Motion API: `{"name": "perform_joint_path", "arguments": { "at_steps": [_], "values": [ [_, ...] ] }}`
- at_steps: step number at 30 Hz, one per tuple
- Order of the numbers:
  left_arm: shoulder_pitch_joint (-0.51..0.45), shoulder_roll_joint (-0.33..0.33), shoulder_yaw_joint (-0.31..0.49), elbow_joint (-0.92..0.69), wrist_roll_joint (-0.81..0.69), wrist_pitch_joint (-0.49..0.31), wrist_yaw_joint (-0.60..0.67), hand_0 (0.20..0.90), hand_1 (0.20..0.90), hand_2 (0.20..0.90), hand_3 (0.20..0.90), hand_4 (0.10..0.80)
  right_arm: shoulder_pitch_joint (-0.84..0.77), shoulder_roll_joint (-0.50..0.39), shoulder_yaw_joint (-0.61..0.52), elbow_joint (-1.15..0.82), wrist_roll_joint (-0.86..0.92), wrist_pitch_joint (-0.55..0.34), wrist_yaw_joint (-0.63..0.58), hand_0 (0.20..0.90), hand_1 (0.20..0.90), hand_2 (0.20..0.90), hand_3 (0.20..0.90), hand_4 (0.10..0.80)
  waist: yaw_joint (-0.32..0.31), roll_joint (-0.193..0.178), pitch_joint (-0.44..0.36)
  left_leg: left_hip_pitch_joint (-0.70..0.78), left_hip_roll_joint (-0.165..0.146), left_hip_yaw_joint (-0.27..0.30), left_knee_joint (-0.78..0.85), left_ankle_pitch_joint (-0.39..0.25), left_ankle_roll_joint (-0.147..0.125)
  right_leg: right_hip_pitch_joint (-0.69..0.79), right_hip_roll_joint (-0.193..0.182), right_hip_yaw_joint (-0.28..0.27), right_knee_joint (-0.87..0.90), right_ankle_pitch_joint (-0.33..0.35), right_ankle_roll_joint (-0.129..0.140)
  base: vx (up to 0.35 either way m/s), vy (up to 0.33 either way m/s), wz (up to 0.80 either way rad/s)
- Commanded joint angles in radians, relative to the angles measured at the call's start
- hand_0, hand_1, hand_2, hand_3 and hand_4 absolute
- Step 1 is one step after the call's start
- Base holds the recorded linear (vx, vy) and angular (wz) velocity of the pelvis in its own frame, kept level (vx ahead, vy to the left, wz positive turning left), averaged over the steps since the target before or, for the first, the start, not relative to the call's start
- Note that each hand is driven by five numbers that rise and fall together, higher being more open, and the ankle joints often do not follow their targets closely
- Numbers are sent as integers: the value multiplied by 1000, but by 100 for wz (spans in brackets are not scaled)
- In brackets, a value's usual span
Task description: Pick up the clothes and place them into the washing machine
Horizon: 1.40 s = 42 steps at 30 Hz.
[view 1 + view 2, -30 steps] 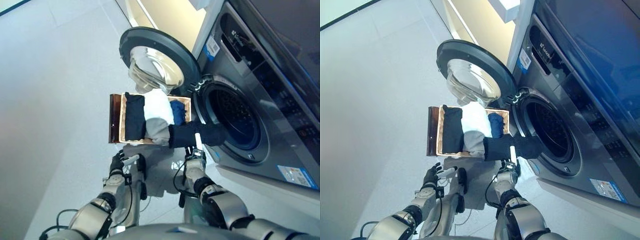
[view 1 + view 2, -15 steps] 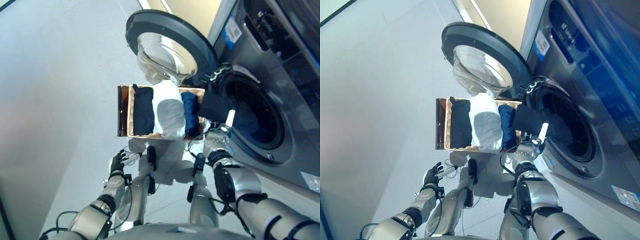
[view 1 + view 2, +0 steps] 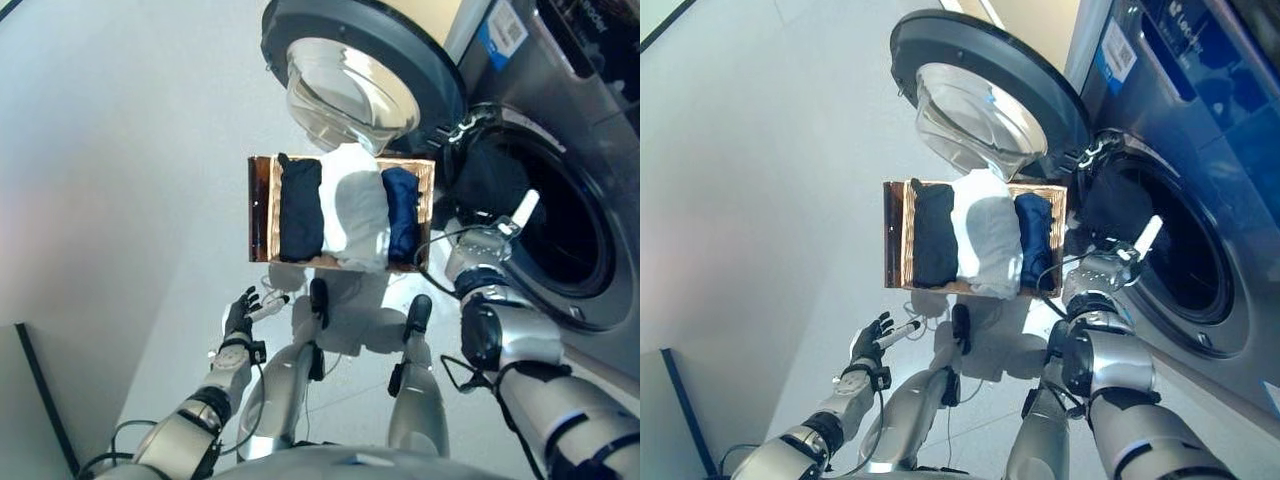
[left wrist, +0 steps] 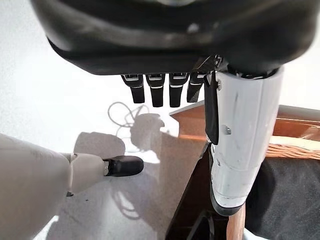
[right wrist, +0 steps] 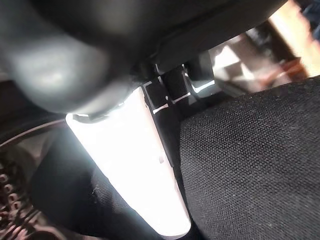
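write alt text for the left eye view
The robot's right hand holds a black garment in the mouth of the grey front-loading washing machine. Beside it, a wicker basket holds folded clothes; the left hand hangs open.

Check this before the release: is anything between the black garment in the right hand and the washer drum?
Nothing visible. The door is swung open clear of the opening, and the right hand holds the black garment already at the drum mouth.

Left hand (image 3: 241, 313) low, fingers relaxed; right hand (image 3: 487, 240) raised, pinching
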Motion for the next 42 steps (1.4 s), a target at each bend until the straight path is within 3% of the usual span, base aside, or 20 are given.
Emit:
{"name": "perform_joint_path", "arguments": {
  "at_steps": [1, 24, 31, 36, 42],
  "values": [
    [-9, 28, -50, 9, -29, -43, 11, 900, 900, 900, 900, 800, -89, -139, 0, -31, -15, -94, -1, 200, 200, 200, 200, 300, 19, 49, -30, -12, 22, -86, -9, -43, -121, 29, -31, 25, 63, -10, 16, -7, 18, 5],
    [17, 70, -78, -127, -73, -64, 7, 900, 900, 900, 900, 800, -215, -503, 17, 77, -96, -76, -157, 200, 200, 200, 200, 300, 10, 94, -15, -68, 21, -66, -9, -37, -121, -59, -28, 52, 80, -9, 20, -8, 5, -2],
    [33, 92, -78, -233, -91, -82, -5, 900, 900, 900, 900, 800, -293, -534, 108, 63, -137, -26, -138, 200, 200, 200, 200, 300, 17, 117, 15, -116, 19, -52, 8, -23, -114, -143, -31, 81, 124, -22, 11, -44, -3, -3],
    [35, 132, -76, -349, -100, -99, -15, 900, 900, 900, 900, 800, -344, -532, 171, 21, -185, -7, -119, 200, 200, 200, 200, 300, 18, 122, 46, -247, 24, -51, 146, -67, -110, -276, -20, 103, 241, -70, -9, -51, -60, -6],
    [45, 178, -81, -443, -96, -110, -24, 900, 900, 900, 900, 800, -433, -578, 261, 78, -282, 32, -150, 200, 200, 200, 200, 300, 31, 128, 31, -352, 49, -65, 215, -80, -109, -394, -11, 114, 342, -102, -20, -40, -51, 5]
  ]
}}
